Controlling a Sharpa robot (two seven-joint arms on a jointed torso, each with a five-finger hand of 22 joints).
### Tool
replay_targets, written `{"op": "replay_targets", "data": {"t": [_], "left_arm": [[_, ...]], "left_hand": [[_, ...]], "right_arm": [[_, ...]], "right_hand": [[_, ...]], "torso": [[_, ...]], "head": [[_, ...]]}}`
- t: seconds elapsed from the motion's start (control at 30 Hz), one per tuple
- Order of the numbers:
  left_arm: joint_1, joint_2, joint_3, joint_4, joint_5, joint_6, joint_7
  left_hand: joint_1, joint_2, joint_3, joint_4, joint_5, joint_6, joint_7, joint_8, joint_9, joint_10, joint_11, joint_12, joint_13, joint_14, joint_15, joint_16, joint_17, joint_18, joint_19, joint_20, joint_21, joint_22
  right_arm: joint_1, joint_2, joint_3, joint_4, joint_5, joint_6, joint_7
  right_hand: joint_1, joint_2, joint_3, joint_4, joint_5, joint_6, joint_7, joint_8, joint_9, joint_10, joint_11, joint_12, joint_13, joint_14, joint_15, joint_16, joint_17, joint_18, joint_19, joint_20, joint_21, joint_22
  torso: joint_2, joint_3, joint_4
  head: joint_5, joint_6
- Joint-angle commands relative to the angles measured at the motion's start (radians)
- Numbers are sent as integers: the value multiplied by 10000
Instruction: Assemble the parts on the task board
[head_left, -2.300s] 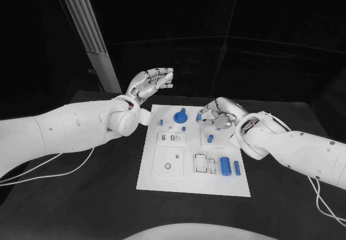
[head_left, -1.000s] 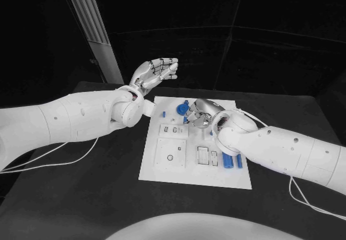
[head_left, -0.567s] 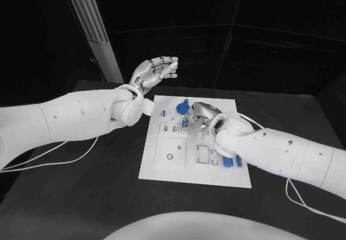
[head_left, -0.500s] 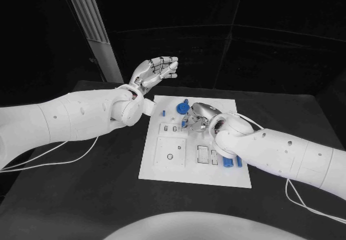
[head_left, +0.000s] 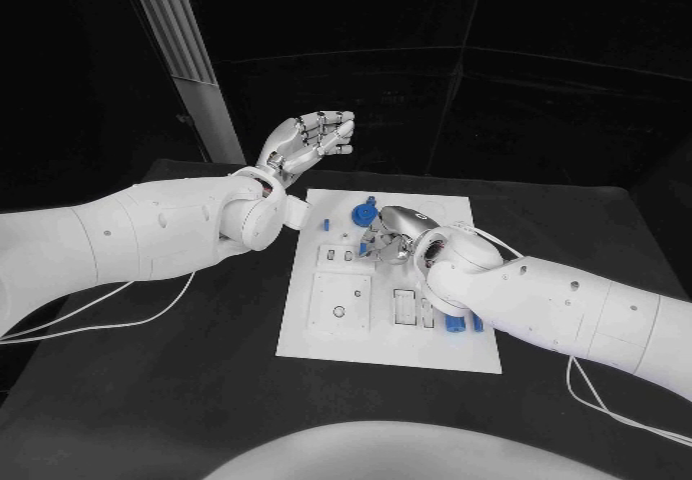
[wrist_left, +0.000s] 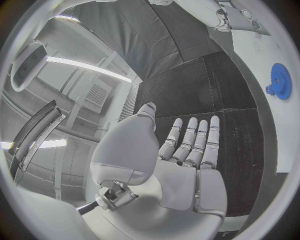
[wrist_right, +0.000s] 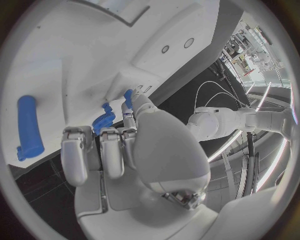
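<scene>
The right hand (head_left: 392, 228) is low over the far middle part of the task board (head_left: 329, 345), with its fingers bent down toward the plate. In the right wrist view the right hand (wrist_right: 134, 150) shows its fingers curled in together, and the fingertips are close to a blue gear (wrist_right: 104, 121) and a small blue peg (wrist_right: 127, 98). I cannot tell if the fingers really hold one of these parts or only touch them.

In the head view the blue gear (head_left: 365, 213) stands on the far part of the board, just beside the right hand. A small blue peg (head_left: 327, 223) stands to the left of it, apart from the hand. A long blue cylinder (head_left: 459, 323) lies near the right edge of the board and is partly hidden under the right forearm; in the right wrist view another blue cylinder (wrist_right: 29, 126) lies flat on the white plate, well apart from the fingers. The board also has several small slots and round holes (head_left: 338, 311) in its left and middle area.

The left hand (head_left: 306, 141) is raised above the far left corner of the table (head_left: 173, 400), away from the board. Its fingers are straight and close together, and it holds nothing; the left wrist view shows the same, the left hand (wrist_left: 181, 165) with an empty palm.

The board lies in the middle of the black table.
</scene>
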Motion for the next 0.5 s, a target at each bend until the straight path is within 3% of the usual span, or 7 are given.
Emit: {"op": "replay_targets", "data": {"t": [0.03, 0.5], "left_arm": [[15, -1, 8, 15, -39, 20, 1968], [16, -9, 8, 18, -39, 18, 1966]], "left_hand": [[38, 101, -71, -1, 49, -44, 1363, 54, -6, -51, 19, -13, 5, -50, 1, 1, 12, 40, -63, 5, -35, -9], [38, 101, -71, -1, 49, -44, 1363, 54, -6, -51, 19, -13, 5, -50, 1, 1, 12, 40, -63, 5, -35, -9]], "right_arm": [[12, 20, 7, 10, -73, 95, 129], [-9, 45, 6, 29, -73, 226, 126]], "right_hand": [[-44, 75, 1, -64, 52, 58, -1, 23, 23, 1060, 81, 26, 2632, 1039, 65, 24, 2631, -73, 1054, 42, 32, 2634], [-95, 35, -35, -86, 39, 29, 29, -33, 3, 1060, 108, 26, 2632, 1039, 94, 24, 2631, -73, 1054, 70, 32, 2634]], "torso": [[-2, 3, 7], [0, 3, 3]], "head": [[-15, -5], [-34, -27]]}}
